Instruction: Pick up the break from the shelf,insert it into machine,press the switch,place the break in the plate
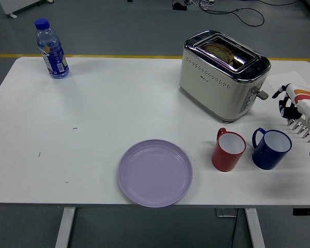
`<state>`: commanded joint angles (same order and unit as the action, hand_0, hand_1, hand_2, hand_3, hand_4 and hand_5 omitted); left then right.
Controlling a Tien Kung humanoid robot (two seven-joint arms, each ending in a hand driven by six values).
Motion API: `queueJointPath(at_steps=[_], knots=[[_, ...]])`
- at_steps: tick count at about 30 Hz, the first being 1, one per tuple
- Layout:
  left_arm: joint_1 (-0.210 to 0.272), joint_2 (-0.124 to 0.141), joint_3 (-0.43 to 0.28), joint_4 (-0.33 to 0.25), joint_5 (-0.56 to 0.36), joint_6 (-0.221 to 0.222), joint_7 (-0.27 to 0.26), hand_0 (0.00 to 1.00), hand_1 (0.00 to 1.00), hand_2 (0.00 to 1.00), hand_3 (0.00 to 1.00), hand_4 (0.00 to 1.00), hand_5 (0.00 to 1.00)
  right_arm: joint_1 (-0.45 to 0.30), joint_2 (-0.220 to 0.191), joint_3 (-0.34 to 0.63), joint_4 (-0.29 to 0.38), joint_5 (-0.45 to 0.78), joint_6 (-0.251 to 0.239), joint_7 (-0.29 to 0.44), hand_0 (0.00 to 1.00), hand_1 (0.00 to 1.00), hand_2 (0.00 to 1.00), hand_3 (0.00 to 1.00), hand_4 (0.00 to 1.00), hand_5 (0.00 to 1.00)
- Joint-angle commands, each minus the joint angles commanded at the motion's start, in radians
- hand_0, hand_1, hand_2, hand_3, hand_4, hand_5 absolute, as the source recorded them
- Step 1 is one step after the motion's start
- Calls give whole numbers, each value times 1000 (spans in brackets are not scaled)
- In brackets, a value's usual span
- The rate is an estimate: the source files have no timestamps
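White table [93,119], flat and matte, rounded corners, on pale legs over a grey floor; a yellow line runs along the floor just behind its far edge.

Toaster [222,75], cream body with rows of small perforations, polished chrome top and end panel, boxy with rounded edges; set at an angle on the table's far right; a lever knob juts from the end that faces the right edge.

Bread [220,50], a brown slice with a darker crust, sitting down in the toaster's slot, its top edge showing.

Plate [155,173], lilac, round, shallow with a raised rim, smooth; near the front edge, about centre.

Right hand [295,106], entering from the right edge at the level of the toaster's lever end, near it but apart from it; white shell with orange and red stripes, dark jointed fingers [282,106] pointing toward the toaster, loosely curled and gripping nothing; a slatted metal rack stands on the table below the wrist.

Blue mug [272,149], glossy dark blue, white inside, handle to the left; just beside the red mug [229,150], glossy red, white inside, handle toward the back left; both upright, in front of the toaster.

Bottle [52,49], clear plastic, blue cap and blue label, upright at the far left corner.
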<state>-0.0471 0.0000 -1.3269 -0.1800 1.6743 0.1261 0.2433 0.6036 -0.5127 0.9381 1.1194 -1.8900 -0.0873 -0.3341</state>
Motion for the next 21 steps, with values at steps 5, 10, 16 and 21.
queueJointPath(at_steps=[5,10,16,21], knots=[[-1,0,1,0,-1,0,0,614,471,442,566,306,924,-5,-16,29,-1,-11,7,-11,219,252,378,625,361,2],[-2,0,5,0,-4,-1,0,614,471,442,563,307,927,-17,-29,52,-2,-17,10,-19,218,251,378,620,359,2],[-2,0,9,0,-9,-2,1,614,473,442,566,305,927,-24,-35,66,13,-11,5,-20,219,251,378,619,358,2],[-2,0,17,0,-16,-3,1,614,472,443,565,305,928,-25,-40,57,51,9,4,-18,221,252,378,619,356,3]])
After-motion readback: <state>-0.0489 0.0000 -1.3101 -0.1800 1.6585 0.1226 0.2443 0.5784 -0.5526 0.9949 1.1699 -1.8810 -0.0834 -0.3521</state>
